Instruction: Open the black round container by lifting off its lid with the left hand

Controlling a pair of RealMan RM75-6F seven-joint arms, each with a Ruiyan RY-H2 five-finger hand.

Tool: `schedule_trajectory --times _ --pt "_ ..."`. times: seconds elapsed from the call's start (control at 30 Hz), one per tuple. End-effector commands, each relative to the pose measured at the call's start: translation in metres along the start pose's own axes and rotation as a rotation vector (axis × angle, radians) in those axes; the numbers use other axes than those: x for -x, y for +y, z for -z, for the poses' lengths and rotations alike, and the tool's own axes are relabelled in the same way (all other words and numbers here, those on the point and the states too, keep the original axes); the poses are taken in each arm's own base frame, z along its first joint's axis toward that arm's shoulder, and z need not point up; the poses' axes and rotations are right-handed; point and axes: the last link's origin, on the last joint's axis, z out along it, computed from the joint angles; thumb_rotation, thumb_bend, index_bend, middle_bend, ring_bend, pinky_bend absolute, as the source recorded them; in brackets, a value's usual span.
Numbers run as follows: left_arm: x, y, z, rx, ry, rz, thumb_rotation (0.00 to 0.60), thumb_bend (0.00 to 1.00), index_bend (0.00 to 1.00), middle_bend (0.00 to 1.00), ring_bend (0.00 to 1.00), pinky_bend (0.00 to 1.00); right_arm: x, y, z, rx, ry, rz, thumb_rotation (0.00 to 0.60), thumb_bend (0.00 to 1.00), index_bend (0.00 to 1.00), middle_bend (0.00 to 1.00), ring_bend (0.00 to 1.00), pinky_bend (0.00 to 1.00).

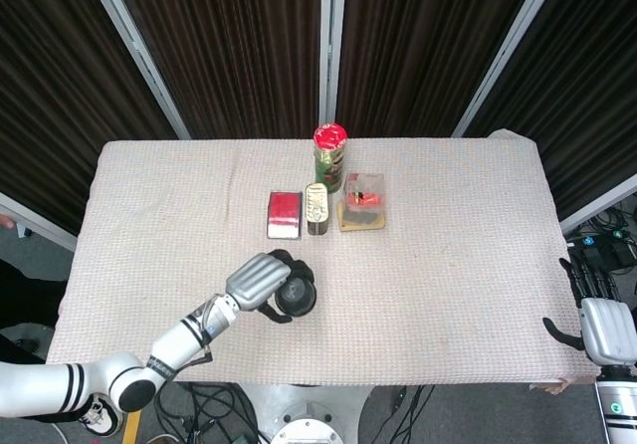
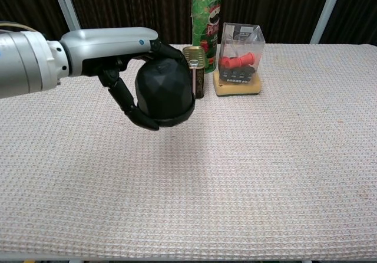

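Left hand [image 2: 126,68] at centre-left of the chest view, fingers [image 2: 132,107] wrapped round one black round container [image 2: 165,92]. One red-lidded tube [image 2: 205,21], one tin [image 1: 317,208], one red case [image 1: 285,214] behind. Right hand [image 1: 605,327] hangs empty, fingers apart, lower right.

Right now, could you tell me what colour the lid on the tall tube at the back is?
Red; the tube's lid shows best in the head view.

Legible text is limited to one item. The tall green can [image 2: 205,24] with the red top, standing at the upper centre of the chest view, carries the brand "Pringles", only part of the lettering being readable. The small tin [image 2: 195,70] below it bears print too small to read. Nothing is legible from the head view.
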Motion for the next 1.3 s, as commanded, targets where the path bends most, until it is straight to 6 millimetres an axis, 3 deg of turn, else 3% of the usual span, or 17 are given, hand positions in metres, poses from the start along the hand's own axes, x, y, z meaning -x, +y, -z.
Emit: schedule_trajectory --times 0.03,0.1,0.17,0.27,0.4,0.47,0.53,0.67,0.8,0.9,1.0,1.13,1.3 --pt "-0.059 -0.162 -0.004 -0.462 0.162 -0.204 0.6 0.26 0.52 0.64 0.34 0.21 -0.001 0.0 0.0 0.0 0.005 0.0 0.6 0.13 0.0 0.0 0.0 0.0" --pt "-0.055 -0.163 -0.004 -0.463 0.152 -0.195 0.6 0.26 0.52 0.64 0.34 0.21 -0.002 0.0 0.001 0.001 0.009 0.0 0.6 0.13 0.0 0.0 0.0 0.0" --pt "-0.045 -0.148 -0.005 -0.411 0.132 -0.186 0.6 0.26 0.52 0.64 0.34 0.21 -0.002 0.001 0.001 0.003 0.008 0.0 0.6 0.13 0.0 0.0 0.0 0.0" --pt "-0.018 -0.096 -0.002 -0.247 0.064 -0.12 0.6 0.26 0.52 0.64 0.34 0.21 0.0 0.0 0.001 0.001 0.0 0.0 0.6 0.13 0.0 0.0 0.0 0.0" --pt "0.027 0.0 0.033 0.064 -0.108 -0.036 0.6 0.26 0.52 0.64 0.34 0.21 0.001 0.0 0.001 -0.001 -0.002 0.001 0.6 0.13 0.0 0.0 0.0 0.0" --pt "0.037 0.026 0.047 0.167 -0.156 -0.057 0.6 0.26 0.52 0.64 0.34 0.21 0.0 0.0 0.001 -0.002 0.0 0.001 0.6 0.13 0.0 0.0 0.0 0.0" --pt "0.039 0.033 0.051 0.209 -0.149 -0.103 0.6 0.26 0.52 0.64 0.34 0.21 0.0 0.0 0.001 -0.002 -0.001 0.0 0.6 0.13 0.0 0.0 0.0 0.0" --pt "0.019 -0.006 0.034 0.079 -0.022 -0.202 0.6 0.26 0.51 0.64 0.34 0.21 0.0 0.0 0.001 0.0 -0.003 -0.001 0.6 0.13 0.0 0.0 0.0 0.0" --pt "-0.021 -0.087 0.009 -0.226 0.132 -0.258 0.6 0.26 0.5 0.64 0.34 0.21 0.001 0.0 0.0 0.002 -0.006 -0.001 0.6 0.13 0.0 0.0 0.0 0.0" --pt "-0.051 -0.149 0.003 -0.457 0.22 -0.287 0.6 0.26 0.5 0.63 0.34 0.21 0.001 0.0 0.0 0.002 -0.006 0.0 0.6 0.13 0.0 0.0 0.0 0.0" --pt "-0.064 -0.186 0.007 -0.6 0.244 -0.319 0.6 0.26 0.5 0.63 0.34 0.21 -0.001 0.0 0.0 0.004 0.001 -0.001 0.6 0.13 0.0 0.0 0.0 0.0" --pt "-0.065 -0.195 0.011 -0.646 0.266 -0.323 0.6 0.26 0.49 0.63 0.34 0.21 0.0 0.001 0.0 0.008 -0.004 -0.003 0.6 0.13 0.0 0.0 0.0 0.0" --pt "-0.056 -0.184 0.006 -0.602 0.25 -0.299 0.6 0.26 0.49 0.63 0.34 0.21 0.0 0.002 0.0 0.005 -0.004 -0.004 0.6 0.13 0.0 0.0 0.0 0.0"
